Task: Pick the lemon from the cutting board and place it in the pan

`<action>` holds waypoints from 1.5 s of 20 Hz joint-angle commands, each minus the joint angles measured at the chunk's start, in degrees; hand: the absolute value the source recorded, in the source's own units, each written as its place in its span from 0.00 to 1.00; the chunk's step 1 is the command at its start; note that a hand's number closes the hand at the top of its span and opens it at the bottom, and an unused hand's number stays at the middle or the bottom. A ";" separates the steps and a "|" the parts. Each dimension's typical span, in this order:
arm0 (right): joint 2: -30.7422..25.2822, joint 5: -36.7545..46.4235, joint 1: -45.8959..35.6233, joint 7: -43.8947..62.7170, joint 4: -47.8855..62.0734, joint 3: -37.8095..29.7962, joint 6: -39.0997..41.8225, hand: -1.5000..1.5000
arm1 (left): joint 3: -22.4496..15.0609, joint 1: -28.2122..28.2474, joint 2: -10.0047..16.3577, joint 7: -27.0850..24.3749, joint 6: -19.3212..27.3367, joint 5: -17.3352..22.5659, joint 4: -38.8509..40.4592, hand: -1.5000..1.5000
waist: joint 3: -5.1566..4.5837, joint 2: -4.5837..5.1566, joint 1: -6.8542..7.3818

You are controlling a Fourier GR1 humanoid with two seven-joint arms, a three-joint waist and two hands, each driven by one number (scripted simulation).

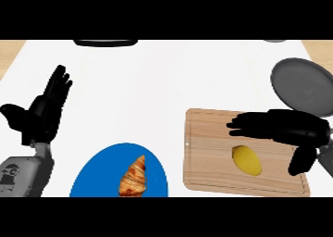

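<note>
The white worktop [162,83] fills almost all that I see, with a strip of pale wood at its left and right sides. On its right part lies the rectangular light-wood cutting board [210,171], a little turned, its near edge close to the lower border of my view. To the left of the board, near the lower edge, is the round blue plate [94,180]. The round grey pan [305,88] stands behind the board at the far right, just beside the board's far right corner.

My right hand [292,127] is over the far half of the board, the fingers pointing to the left and only a little bent, the thumb hanging down toward me. It is open and has hold of nothing. My left hand [41,115] rests at the left side, open, fingers up, apart from all things.

On the blue plate lies a brown croissant [133,178], its tip pointing away from me. The yellow oval lemon [246,160] lies on the cutting board, near its middle, below my right fingers and just left of the thumb; I cannot tell if the thumb touches it.
</note>
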 commanded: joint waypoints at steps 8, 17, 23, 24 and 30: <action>4.38 12.58 2.08 2.90 -3.96 0.54 0.70 0.00 | 0.13 -0.52 -2.98 1.27 1.33 -2.50 0.60 0.50 | -0.01 -0.09 -0.27; 6.29 22.75 3.58 0.22 -0.92 -1.06 0.75 0.00 | 1.58 2.66 -2.46 2.66 -1.30 -1.68 -5.36 0.50 | 0.00 -0.08 -0.04; 14.29 28.80 6.07 2.66 2.21 1.09 -2.71 0.00 | 0.72 2.17 -4.33 0.38 -0.04 -4.72 -2.73 0.50 | 0.01 -0.05 0.01; 13.88 29.65 3.02 1.81 4.20 -0.02 -0.12 0.00 | 2.09 3.71 -3.15 -2.18 -3.03 -2.98 -1.28 0.50 | 0.00 -0.02 0.10; 15.75 35.52 7.25 1.57 3.38 0.87 -2.59 0.00 | 2.11 -0.38 -4.11 0.54 -1.84 -4.59 0.28 0.50 | 0.00 -0.05 -0.29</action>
